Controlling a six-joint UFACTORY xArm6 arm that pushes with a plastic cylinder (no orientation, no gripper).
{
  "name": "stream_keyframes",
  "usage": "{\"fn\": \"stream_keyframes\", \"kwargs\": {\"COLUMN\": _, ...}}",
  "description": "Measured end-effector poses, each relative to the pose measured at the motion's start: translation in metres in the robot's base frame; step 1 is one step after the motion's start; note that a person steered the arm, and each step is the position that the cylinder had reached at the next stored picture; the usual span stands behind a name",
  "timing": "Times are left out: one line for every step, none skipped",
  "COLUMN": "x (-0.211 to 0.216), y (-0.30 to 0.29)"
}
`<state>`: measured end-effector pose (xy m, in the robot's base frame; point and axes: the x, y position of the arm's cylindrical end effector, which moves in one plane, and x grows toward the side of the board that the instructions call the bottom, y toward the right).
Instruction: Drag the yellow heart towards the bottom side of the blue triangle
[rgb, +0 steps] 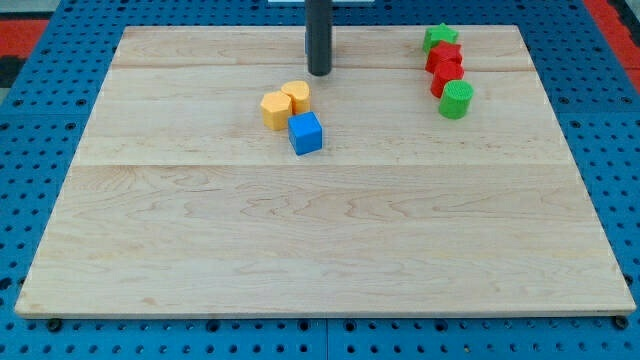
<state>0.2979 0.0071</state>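
Two yellow blocks sit together in the upper middle of the wooden board (150, 250). One yellow block (296, 96) is higher and to the right; the other yellow block (275, 110) touches its lower left. The upper one is the heart. A blue block (306, 132), which looks cube-like from here, sits just below and to the right of them, touching or almost touching both. My tip (318, 74) is on the board just above and to the right of the upper yellow block, with a small gap between them.
At the upper right, a line of blocks runs downward: a green star (438, 38), a red block (444, 57), a second red block (446, 79) and a green cylinder (456, 99). A blue pegboard (30, 120) surrounds the board.
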Motion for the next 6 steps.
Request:
{"fn": "stream_keyframes", "kwargs": {"x": 0.041, "y": 0.013}}
{"fn": "stream_keyframes", "kwargs": {"x": 0.073, "y": 0.009}}
{"fn": "stream_keyframes", "kwargs": {"x": 0.074, "y": -0.030}}
{"fn": "stream_keyframes", "kwargs": {"x": 0.072, "y": -0.042}}
{"fn": "stream_keyframes", "kwargs": {"x": 0.074, "y": -0.052}}
{"fn": "stream_keyframes", "kwargs": {"x": 0.059, "y": -0.059}}
